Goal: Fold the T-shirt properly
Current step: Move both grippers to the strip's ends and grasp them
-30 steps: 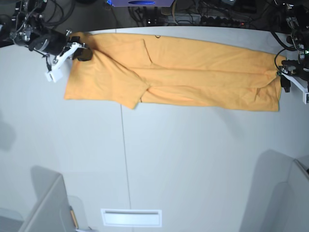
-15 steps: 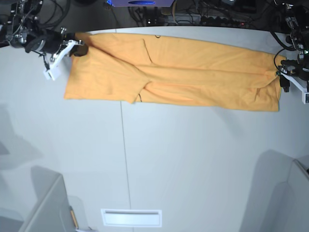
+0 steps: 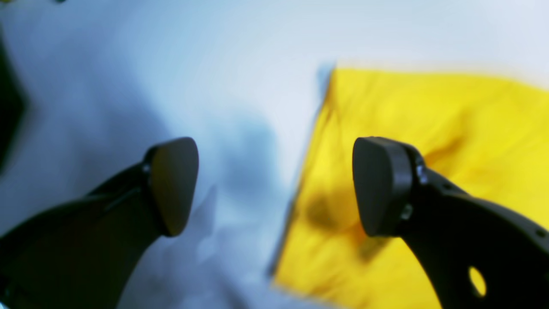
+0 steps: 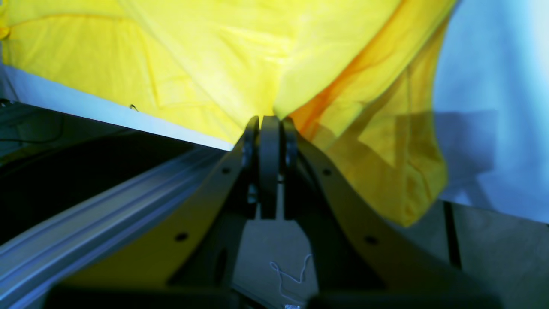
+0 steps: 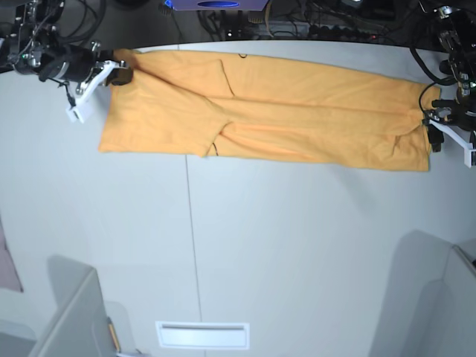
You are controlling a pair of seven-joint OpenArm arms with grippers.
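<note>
The orange-yellow T-shirt (image 5: 297,111) lies folded lengthwise in a long band along the table's far edge. In the base view my right gripper (image 5: 121,74) sits at the band's far left corner, shut on the cloth. The right wrist view shows its jaws pressed together (image 4: 270,124) with the T-shirt (image 4: 240,56) bunching out of the tips, and part of the cloth hanging past the table edge. My left gripper (image 5: 432,132) is at the band's right end, open. In the left wrist view it (image 3: 274,184) straddles the T-shirt's (image 3: 429,128) edge, one finger above cloth and one above bare table.
Cables and equipment (image 5: 223,15) crowd the space beyond the far edge. Grey box shapes stand at the near left (image 5: 74,320) and near right (image 5: 461,297). A white slotted plate (image 5: 202,335) lies near the front. A pinkish sliver (image 5: 4,260) shows at the left border.
My right gripper has moved only slightly, and the shirt's left corner stays nearly in place. The left gripper shifted slightly. A pinkish sliver has appeared at the left border.
</note>
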